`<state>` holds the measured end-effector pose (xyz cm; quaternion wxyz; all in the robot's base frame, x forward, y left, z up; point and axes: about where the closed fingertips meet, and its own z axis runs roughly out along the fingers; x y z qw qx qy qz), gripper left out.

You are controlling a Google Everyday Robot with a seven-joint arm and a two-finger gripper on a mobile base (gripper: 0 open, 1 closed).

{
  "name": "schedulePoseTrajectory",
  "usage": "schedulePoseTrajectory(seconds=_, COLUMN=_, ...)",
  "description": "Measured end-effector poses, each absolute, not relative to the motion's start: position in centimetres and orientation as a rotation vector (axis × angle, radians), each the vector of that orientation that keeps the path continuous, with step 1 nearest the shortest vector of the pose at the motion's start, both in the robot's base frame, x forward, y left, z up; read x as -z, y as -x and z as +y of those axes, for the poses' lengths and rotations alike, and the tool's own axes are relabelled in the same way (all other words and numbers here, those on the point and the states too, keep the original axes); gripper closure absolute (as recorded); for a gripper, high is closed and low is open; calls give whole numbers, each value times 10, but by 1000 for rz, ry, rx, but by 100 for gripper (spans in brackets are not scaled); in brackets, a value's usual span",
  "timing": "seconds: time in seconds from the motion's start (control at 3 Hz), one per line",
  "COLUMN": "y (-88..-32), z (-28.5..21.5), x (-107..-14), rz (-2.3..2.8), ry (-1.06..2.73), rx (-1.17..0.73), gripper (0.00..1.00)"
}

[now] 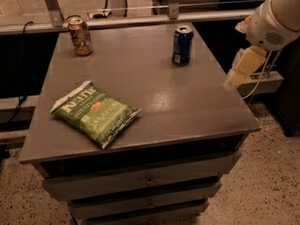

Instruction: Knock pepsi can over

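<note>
The pepsi can (182, 45) is dark blue with a silver top. It stands upright at the back right of the grey cabinet top (154, 93). My gripper (241, 69) is cream-coloured and hangs from the white arm (276, 18) at the right. It is above the cabinet's right edge, to the right of the can and a little nearer the front, and clearly apart from it. It holds nothing that I can see.
A brownish-gold can (80, 36) stands upright at the back left corner. A green chip bag (93, 112) lies flat at the front left. A metal rail (140, 18) runs behind the cabinet. Drawers (145, 179) face the front, and speckled floor lies to the right.
</note>
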<state>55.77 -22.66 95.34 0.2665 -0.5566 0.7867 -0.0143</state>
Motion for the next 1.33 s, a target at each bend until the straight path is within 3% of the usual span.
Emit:
schedulePoseTrajectory(seconds=0.67, y=-672, z=-217, x=-914, rz=2056, ry=1249, rx=-154, gripper=0)
schedulePoseTrajectory(seconds=1.33, y=-718, z=-164, x=-884, rz=1918, ry=1136, rx=-518, gripper=0)
